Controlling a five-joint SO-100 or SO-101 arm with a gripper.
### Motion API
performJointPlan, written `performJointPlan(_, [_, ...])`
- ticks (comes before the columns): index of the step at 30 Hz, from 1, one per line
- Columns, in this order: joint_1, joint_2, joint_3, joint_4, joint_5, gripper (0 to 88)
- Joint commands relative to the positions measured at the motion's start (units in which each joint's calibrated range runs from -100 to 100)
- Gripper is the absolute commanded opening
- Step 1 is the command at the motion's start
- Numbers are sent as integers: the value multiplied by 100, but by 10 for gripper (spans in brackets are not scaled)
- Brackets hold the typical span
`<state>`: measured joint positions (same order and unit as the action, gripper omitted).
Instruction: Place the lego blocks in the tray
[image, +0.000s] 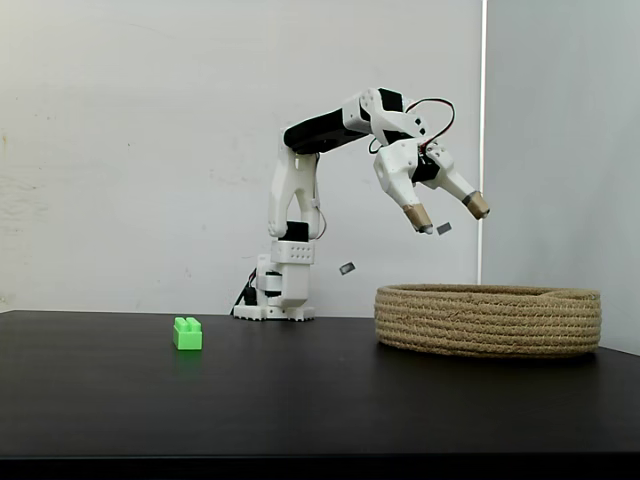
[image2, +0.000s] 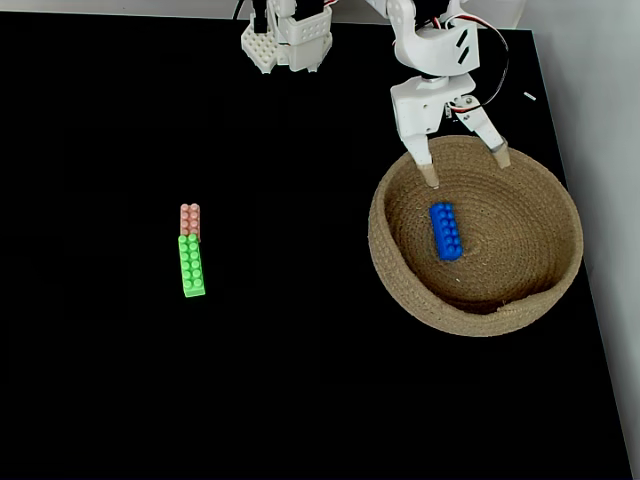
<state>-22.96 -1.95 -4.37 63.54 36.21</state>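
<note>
hovering above the tray (image2: 400, 285) rim at about 12 o'clock, the hand (image2: 466, 165) is seen released and empty. blue block (image2: 445, 231) is lying inside the tray. green block (image2: 191, 265) is left on the table (image2: 300, 380), well apart at 9 o'clock, touching a pink piece (image2: 189, 219).

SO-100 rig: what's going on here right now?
The arm is sorting lego bricks into the rope basket. Its gripper hangs open above the basket, holding nothing. The blue brick already lies inside the basket. The green brick sits on the black table, well to the left in both fixed views, end to end with a smaller pink brick.
</note>
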Motion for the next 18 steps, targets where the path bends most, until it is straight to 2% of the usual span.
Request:
performJointPlan(1, [285, -286, -269, 214, 151, 365])
performJointPlan(6, [1183, -871, 123, 664, 733, 333])
performJointPlan(13, [3088, -1241, 1099, 639, 1841, 309])
performJointPlan(18, [4061, -1120, 1354, 589, 2496, 295])
